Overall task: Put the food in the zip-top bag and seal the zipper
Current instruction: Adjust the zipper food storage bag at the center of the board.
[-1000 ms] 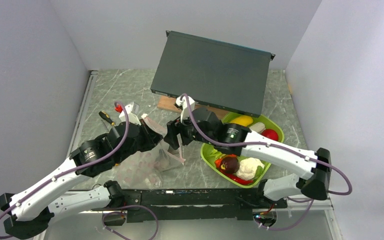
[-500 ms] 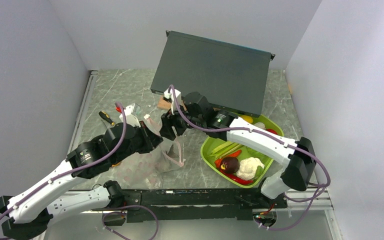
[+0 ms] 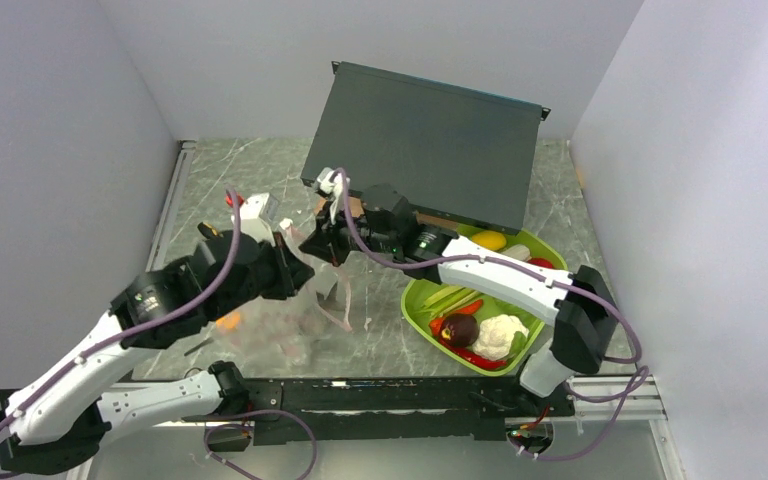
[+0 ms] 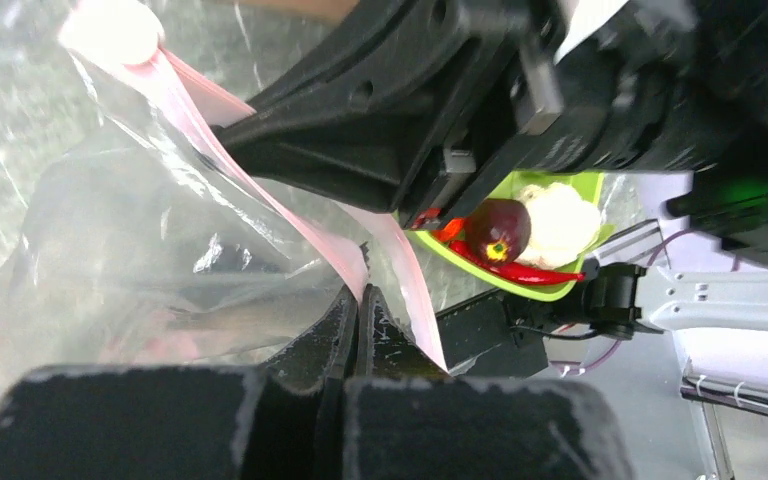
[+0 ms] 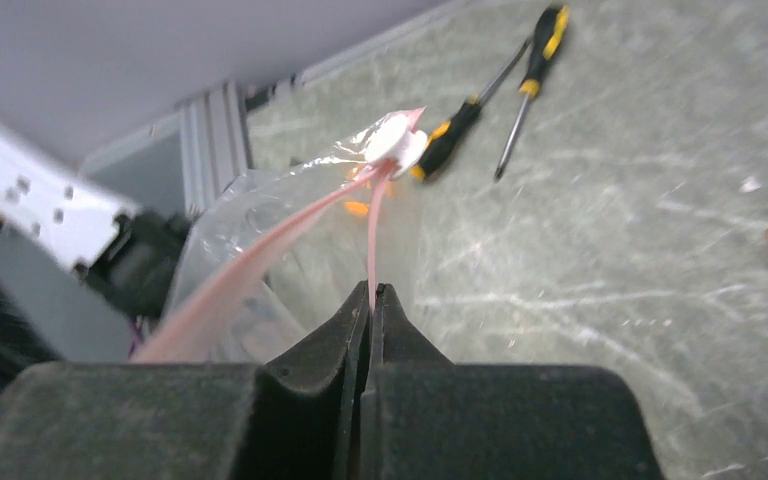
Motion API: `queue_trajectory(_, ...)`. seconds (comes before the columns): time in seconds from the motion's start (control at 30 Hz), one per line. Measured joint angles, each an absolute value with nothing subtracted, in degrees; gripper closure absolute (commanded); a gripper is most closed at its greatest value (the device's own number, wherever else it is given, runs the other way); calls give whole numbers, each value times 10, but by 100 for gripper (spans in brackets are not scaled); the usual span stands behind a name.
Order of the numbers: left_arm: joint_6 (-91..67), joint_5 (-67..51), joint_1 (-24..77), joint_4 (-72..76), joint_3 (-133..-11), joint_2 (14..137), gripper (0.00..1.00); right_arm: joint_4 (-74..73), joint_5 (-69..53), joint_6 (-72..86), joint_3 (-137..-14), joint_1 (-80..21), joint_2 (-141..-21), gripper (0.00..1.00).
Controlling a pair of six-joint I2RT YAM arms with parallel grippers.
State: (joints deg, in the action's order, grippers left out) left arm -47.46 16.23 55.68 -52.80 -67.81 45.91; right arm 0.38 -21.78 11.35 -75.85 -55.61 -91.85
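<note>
A clear floppy plastic bag (image 3: 275,325) with faint pink dots is held up by its mouth between the two arms, over the grey marble table (image 3: 220,170). The narrow pale pink zipper strip (image 5: 371,240) along the mouth is pinched by the right gripper (image 5: 371,292). Its black jaws are pressed together on the strip, just below a small white slider (image 5: 396,142). The left gripper (image 4: 355,300) is also shut tight, and another part of the pink strip is pinched at its tips. Something orange (image 3: 228,321) is seen through the bag. A dark purple ball (image 3: 460,328), a white cauliflower (image 3: 500,335), a red chili (image 3: 475,356), green stalks (image 3: 448,297), a yellow fruit (image 3: 489,240) and a red tomato (image 3: 541,264) are seen lying in the lime-green plastic tray (image 3: 412,305) beside the bag. Two yellow-handled screwdrivers (image 5: 535,75) are laid on the table near the bag.
</note>
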Motion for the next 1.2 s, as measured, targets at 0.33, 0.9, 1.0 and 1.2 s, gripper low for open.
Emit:
queue_trajectory(0.33,-383,179,556,-569,-816,554,100,218,-36,171,-662,-576,-837,100)
queue_trajectory(0.9,-417,170,556,-551,-640,493,100,138,140,175,-622,-649,-859,75)
queue_trajectory(1.0,-416,170,556,-547,-656,498,100,80,156,196,-655,-649,-854,62)
queue_trajectory(1.2,-417,176,556,-541,-659,511,100,-55,192,219,-706,-647,-819,38)
